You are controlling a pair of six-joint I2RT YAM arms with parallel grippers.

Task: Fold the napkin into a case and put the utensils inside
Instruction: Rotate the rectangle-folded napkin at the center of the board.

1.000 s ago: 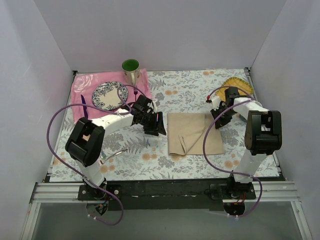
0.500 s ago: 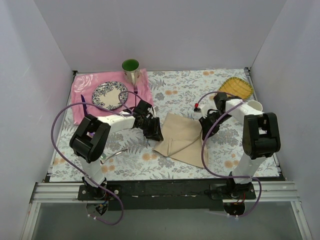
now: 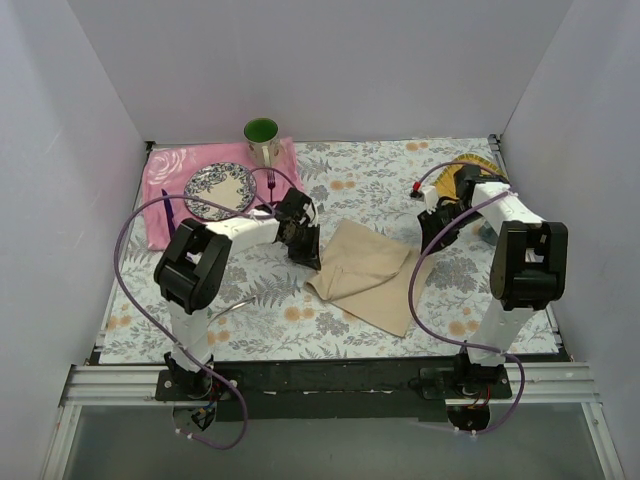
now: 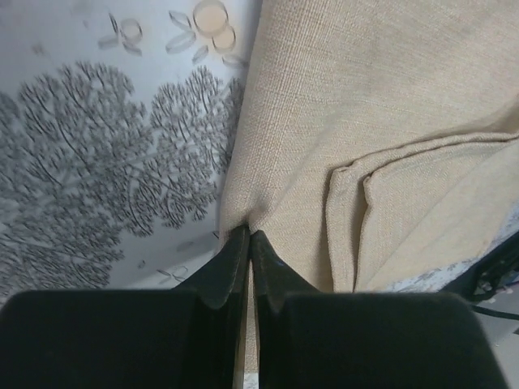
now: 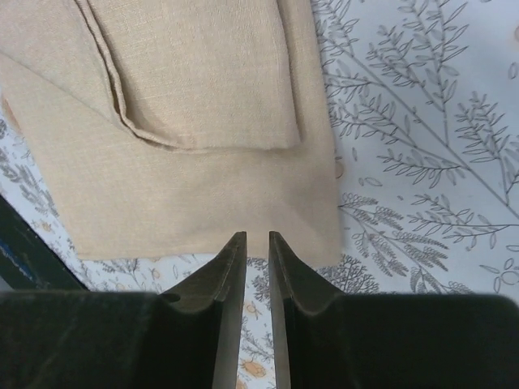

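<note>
Seen from above, the partly folded napkin (image 3: 365, 272) lies askew on the desk (image 3: 370, 180), so folding is the step in hand. The left wrist view shows the left claw (image 4: 249, 237) pinched shut on the napkin's edge. The right wrist view shows the right claw (image 5: 258, 239) slightly parted and empty just short of the hem, which it likely must grip next.

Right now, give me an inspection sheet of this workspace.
Surface: floral tablecloth, flat.
Job's things: beige napkin partly folded, skewed; pale metal utensil by left arm's base; spoon not seen.
Clutter: pink mat bearing patterned plate, green-lined cup, purple fork; yellow item behind right arm.
Grippers: left gripper shut on napkin edge; right gripper slightly open, empty, at napkin's edge.
Cables: purple cables loop off both arms; right one crosses the napkin in top view.
Surroundings: plain white walls; nothing else seen.
</note>
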